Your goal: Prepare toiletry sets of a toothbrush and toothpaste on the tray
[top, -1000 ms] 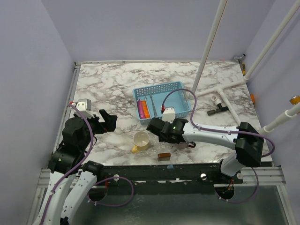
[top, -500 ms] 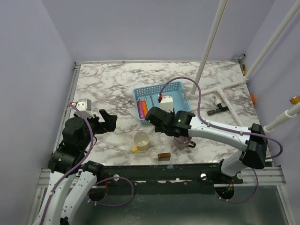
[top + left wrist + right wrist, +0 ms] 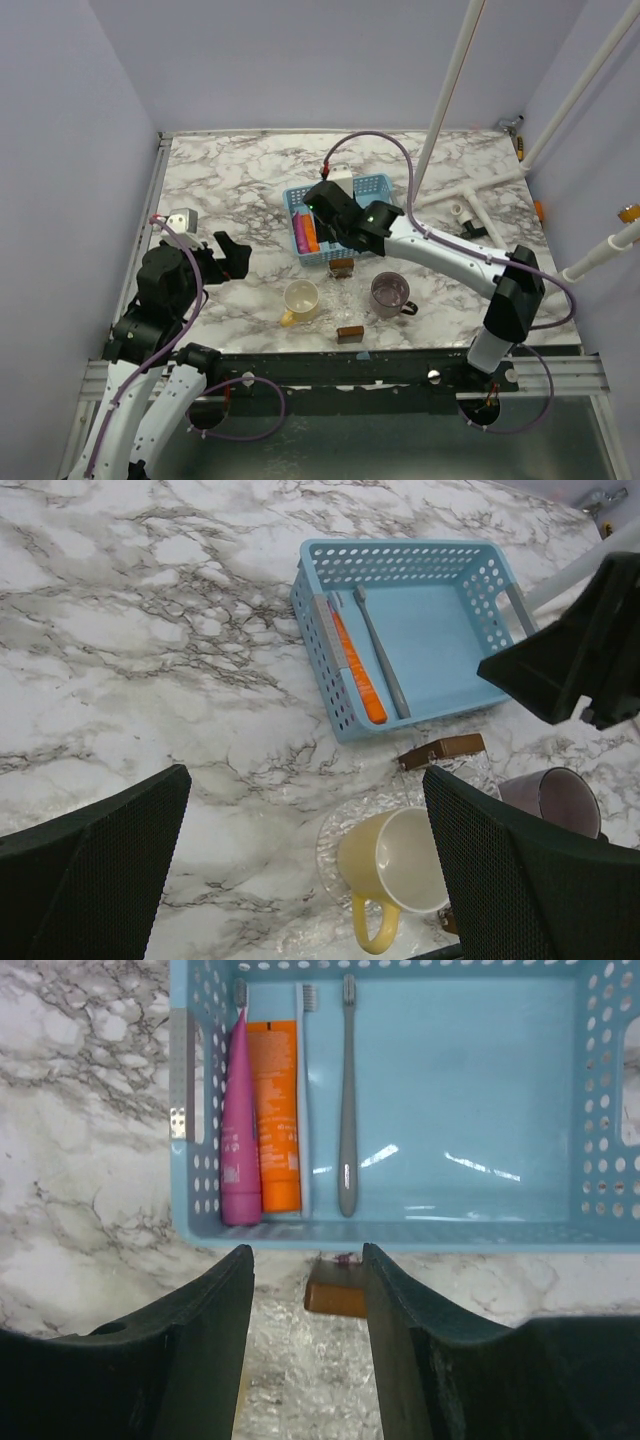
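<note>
The right pincer (image 3: 307, 1255) is hovering at the near rim of the tray (image 3: 590, 1110), its jaws standing partly apart and gripping nothing. Just ahead of its fingertips, in the tray's left end, the pink toothpaste (image 3: 238, 1130) and the orange toothpaste (image 3: 278, 1110) are lying side by side. The toothbrush (image 3: 306, 1110) is lying straight along the orange tube's right edge, and a grey toothbrush (image 3: 347, 1110) is lying just right of that. A brown handle (image 3: 335, 1298) is sitting over the marble table (image 3: 80, 1160) below the gap between its fingers, just outside the tray. The left pincer (image 3: 305, 780) is hanging wide open and empty, well back from the tray. A yellow mug (image 3: 395, 865) is standing below its gap, and a purple-grey mug (image 3: 550, 800) is peeking out beside one finger.
</note>
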### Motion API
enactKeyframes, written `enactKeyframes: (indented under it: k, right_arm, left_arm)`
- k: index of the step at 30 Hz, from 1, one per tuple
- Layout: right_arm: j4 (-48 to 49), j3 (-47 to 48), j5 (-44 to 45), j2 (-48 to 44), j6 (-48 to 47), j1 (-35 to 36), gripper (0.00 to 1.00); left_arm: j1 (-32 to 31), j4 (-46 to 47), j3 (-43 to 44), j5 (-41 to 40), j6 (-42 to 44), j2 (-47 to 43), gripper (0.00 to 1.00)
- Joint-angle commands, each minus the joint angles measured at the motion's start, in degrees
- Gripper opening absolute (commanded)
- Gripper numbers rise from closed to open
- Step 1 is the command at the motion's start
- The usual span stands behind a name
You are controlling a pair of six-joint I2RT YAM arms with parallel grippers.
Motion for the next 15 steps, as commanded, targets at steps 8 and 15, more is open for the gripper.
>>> enactKeyframes:
  k: [8,15]
  right_arm:
    - [10.94,7.15,-17.25,13.47,-5.55,-8.69,0.49]
    - [13.75,10.79,-21.76,20.41,-5.44,-10.67,0.49]
  left_arm:
    - [-0.37,0.07,-0.85,0.91,1.18,2.32,0.99]
    - [-0.36,1.0,-1.02,3.65,1.45,3.05,0.99]
